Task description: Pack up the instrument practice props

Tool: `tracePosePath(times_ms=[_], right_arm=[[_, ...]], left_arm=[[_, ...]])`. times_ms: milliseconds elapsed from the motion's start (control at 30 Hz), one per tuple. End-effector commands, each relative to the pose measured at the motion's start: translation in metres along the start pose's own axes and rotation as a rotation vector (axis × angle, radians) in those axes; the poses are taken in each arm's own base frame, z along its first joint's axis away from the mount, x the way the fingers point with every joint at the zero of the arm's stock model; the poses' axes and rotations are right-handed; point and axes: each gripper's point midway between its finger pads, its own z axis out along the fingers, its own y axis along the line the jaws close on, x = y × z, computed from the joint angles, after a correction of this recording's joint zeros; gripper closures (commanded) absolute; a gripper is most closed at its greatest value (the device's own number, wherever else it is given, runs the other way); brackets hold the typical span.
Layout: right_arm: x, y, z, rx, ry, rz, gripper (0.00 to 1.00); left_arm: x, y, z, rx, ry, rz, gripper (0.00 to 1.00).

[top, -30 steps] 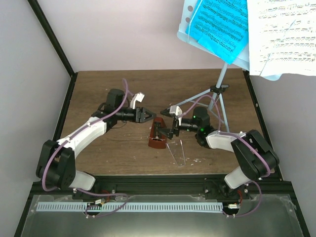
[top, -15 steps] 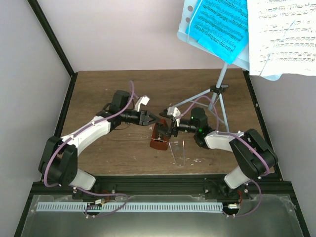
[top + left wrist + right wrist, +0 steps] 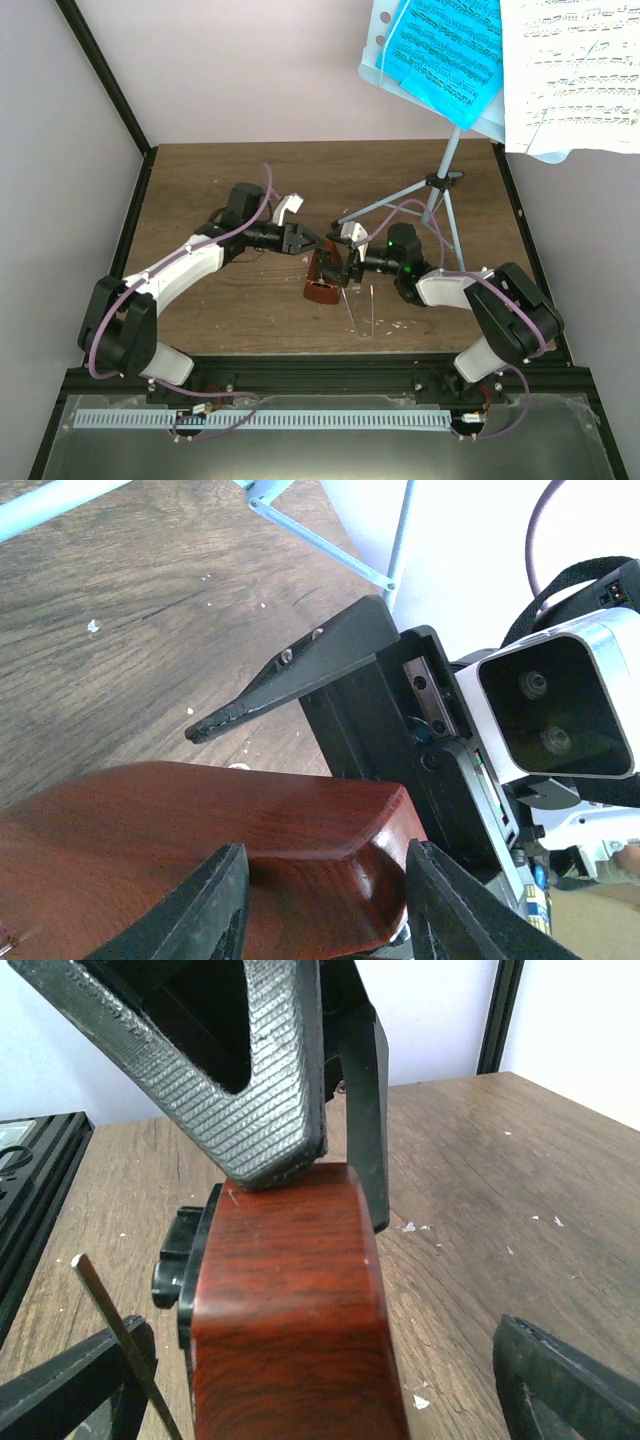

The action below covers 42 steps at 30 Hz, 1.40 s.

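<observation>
Top edge crops the music stand (image 3: 449, 152) and sheet-music pages (image 3: 565, 70) from your overhead view. In both wrist views the metronome (image 3: 290, 1310) runs off the bottom, and its clear cover (image 3: 361, 306) is too faint to trace.

Top view hangs high above and behind the arm bases (image 3: 160, 365). It looks down and forward, far enough back to take in the whole table (image 3: 220, 180) and the stand (image 3: 447, 158) at far right. Left wrist view is pressed right up against the metronome (image 3: 200, 830), facing across it at the right wrist camera (image 3: 555, 715). Right wrist view rides low over the wood, looking at that same metronome from the opposite side, also very close. All three views share the metronome at table centre.
</observation>
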Motion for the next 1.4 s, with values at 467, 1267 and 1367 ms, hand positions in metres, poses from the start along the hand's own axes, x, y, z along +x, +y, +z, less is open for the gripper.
tracePosePath(times_ms=[467,1267,1367], right_arm=[[0.0015,0.0056,-0.0067,0.021,-0.015,0.015,0.27],[0.0035,-0.0013,-0.0024,0.031,-0.013,0.073,0.39],[0.0027,-0.0026,-0.0012,0.032,-0.013,0.075,0.39]], left_arm=[[-0.0006,-0.0012,-0.0032,-0.030,-0.001,0.024,0.57],[-0.0010,-0.0025,-0.0042,-0.030,-0.002,0.030,0.59],[-0.0003,-0.0022,-0.0040,-0.030,-0.001,0.028,0.59]])
